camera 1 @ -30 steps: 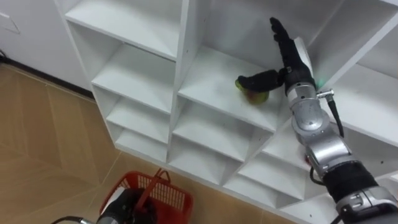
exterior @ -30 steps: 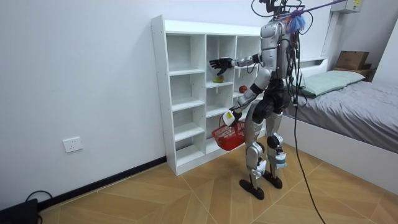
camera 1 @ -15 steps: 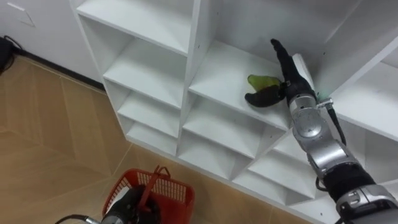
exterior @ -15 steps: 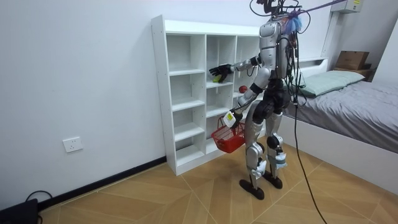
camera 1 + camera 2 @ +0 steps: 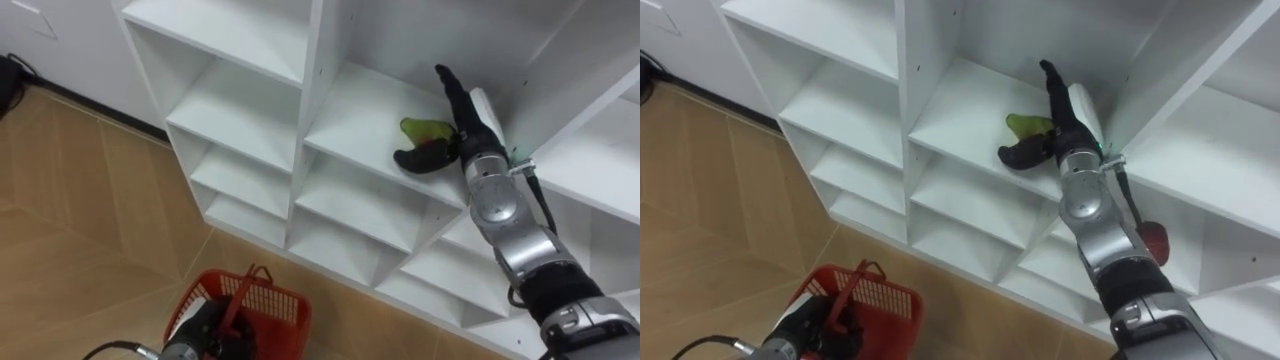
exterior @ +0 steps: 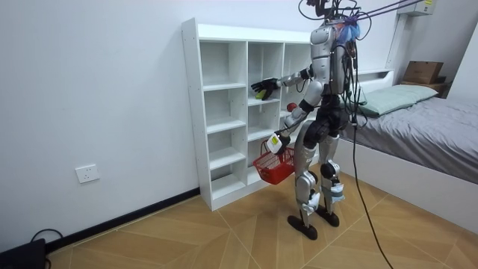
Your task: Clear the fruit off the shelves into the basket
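Observation:
A green fruit (image 5: 424,130) lies on a middle shelf of the white closet (image 5: 250,120). My right hand (image 5: 466,128) is in that compartment, open. Its straight fingers (image 5: 452,88) stand beside the fruit, and its thumb (image 5: 418,160) reaches across in front of it. The fruit sits between thumb and fingers. A red fruit (image 5: 1153,243) lies on a lower shelf to the right, partly behind my forearm. My left hand (image 5: 204,335) is shut on the handle of a red basket (image 5: 268,305) that hangs low by my side. In the room view I stand upright at the closet (image 6: 224,112).
Wooden floor (image 5: 70,220) runs along the closet's foot. In the room view a bed (image 6: 426,134) stands at the right with a cardboard box (image 6: 422,72) behind it. A wall socket (image 6: 87,174) is low on the left wall.
My right hand has come down a little within the compartment to the green fruit. Its thumb now lies in front of the fruit. The eye view has shifted slightly.

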{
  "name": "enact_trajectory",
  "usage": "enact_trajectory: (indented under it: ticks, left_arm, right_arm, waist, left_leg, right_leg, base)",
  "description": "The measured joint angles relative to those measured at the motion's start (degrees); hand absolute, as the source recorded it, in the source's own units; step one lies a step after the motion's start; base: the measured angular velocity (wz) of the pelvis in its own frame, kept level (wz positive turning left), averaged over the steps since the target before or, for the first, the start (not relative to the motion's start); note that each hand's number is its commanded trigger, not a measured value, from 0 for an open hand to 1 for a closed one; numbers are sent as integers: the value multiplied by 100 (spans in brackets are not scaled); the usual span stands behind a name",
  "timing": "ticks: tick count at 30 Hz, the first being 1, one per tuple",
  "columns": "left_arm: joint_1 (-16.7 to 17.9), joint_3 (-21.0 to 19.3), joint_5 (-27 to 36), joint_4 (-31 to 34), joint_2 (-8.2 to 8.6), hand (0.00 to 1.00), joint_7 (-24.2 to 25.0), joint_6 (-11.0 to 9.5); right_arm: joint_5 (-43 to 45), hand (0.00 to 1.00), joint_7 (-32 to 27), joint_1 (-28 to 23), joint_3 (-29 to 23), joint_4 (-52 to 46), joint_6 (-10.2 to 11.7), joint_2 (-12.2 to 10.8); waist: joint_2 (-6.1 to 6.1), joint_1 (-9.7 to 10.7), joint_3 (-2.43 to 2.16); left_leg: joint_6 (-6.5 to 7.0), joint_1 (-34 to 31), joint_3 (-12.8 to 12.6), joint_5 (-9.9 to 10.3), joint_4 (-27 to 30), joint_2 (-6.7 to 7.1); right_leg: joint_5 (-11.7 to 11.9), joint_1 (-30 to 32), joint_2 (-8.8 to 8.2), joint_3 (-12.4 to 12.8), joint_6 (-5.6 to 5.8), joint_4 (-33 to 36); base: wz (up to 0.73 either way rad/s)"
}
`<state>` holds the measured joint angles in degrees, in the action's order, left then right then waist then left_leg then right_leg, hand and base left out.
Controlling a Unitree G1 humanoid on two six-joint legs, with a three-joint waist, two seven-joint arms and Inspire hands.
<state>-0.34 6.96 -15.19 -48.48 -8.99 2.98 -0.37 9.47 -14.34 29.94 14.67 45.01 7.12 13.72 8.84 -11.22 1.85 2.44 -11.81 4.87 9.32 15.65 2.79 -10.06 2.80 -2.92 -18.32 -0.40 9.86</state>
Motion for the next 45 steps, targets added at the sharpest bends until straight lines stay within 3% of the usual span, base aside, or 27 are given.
enact_trajectory:
  ticks: [30,31,32,35,45]
  left_arm:
    - [-46,17,-2,59,-61,100,168,18]
    - [-46,33,-2,65,-62,100,167,32]
    - [-46,47,-2,65,-62,100,168,38]
    - [-57,151,-2,77,-65,100,169,41]
    - [-76,226,39,65,-75,100,234,75]
  right_arm:
    - [640,0,723,45,5,435,26,27]
    - [618,15,736,57,5,482,28,27]
    - [607,51,749,66,5,504,30,27]
    - [486,100,797,143,5,625,34,27]
    - [409,100,673,414,-6,854,27,76]
  waist:
    - [-28,-14,-11]
    - [-25,-10,-13]
    - [-23,-10,-15]
    - [-20,-8,-17]
    - [-2,-12,-26]
  left_leg:
    - [15,-48,-12,-20,107,2]
    - [16,-46,-12,-21,107,4]
    - [16,-43,-16,-21,108,4]
    - [19,-40,-16,-23,109,6]
    - [23,50,-51,-25,67,7]
  right_leg:
    - [7,51,-24,-33,10,101]
    - [8,48,-28,-42,12,102]
    - [8,44,-29,-42,12,103]
    - [9,39,-33,-53,13,104]
    - [12,-27,-48,-47,19,101]
  base:
    - [0]
    - [0]
    - [0]
    - [0]
    - [0]
